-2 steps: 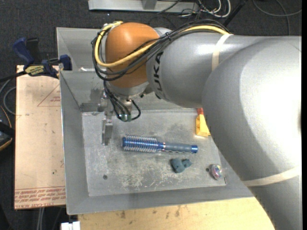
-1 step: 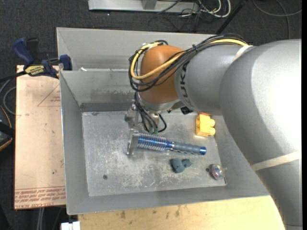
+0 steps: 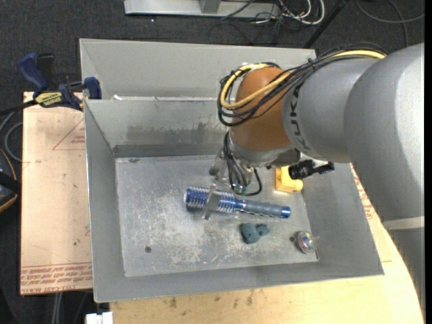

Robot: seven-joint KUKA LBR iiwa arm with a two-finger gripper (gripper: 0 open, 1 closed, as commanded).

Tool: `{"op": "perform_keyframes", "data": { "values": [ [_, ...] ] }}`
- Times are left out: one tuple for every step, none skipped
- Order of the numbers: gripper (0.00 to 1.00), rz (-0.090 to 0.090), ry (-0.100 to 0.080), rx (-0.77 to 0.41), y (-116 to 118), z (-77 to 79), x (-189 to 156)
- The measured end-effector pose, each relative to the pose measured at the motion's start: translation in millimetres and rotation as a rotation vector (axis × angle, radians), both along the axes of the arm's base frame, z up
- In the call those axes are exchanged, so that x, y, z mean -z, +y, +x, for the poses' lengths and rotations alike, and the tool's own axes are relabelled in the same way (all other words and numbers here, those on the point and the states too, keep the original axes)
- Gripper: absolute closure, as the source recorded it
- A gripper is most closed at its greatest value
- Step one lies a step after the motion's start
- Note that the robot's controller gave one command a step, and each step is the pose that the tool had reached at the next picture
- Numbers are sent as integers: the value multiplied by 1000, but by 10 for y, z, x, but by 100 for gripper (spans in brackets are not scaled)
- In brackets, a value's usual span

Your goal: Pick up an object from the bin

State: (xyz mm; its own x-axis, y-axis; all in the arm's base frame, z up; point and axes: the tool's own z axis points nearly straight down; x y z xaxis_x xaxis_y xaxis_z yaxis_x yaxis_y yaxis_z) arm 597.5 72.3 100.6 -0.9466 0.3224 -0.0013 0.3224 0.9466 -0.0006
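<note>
Hanging low in the grey bin (image 3: 152,241), the gripper (image 3: 235,183) sits directly above the blue rod (image 3: 260,210), close to where its ribbed blue head (image 3: 198,198) joins the shaft. The rod lies flat on the bin floor, not lifted. Gripper's state: cannot tell whether released or clenched (the orange wrist cover (image 3: 260,113) and its cables crowd the tip from this angle), and contact with the rod cannot be confirmed either. Other pieces, all placed from the rod: a small grey-blue lump (image 3: 254,232) just below the shaft; a small silvery round piece (image 3: 304,241) past the shaft's end, lower right of it; a yellow block (image 3: 289,179) just above the shaft's end, partly under the arm. Judgement on progress: descent looks about complete, nothing picked yet; a firm grasp and a lift clear of the bin are left.
</note>
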Motion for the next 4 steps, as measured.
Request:
{"op": "perform_keyframes", "data": {
  "values": [
    [0,2,2,67,-30,-56,12],
    [0,1,-13,55,43,-66,271],
    [0,2,-6,56,44,-42,243],
    [100,4,-14,56,46,-24,231]
  ]
}}
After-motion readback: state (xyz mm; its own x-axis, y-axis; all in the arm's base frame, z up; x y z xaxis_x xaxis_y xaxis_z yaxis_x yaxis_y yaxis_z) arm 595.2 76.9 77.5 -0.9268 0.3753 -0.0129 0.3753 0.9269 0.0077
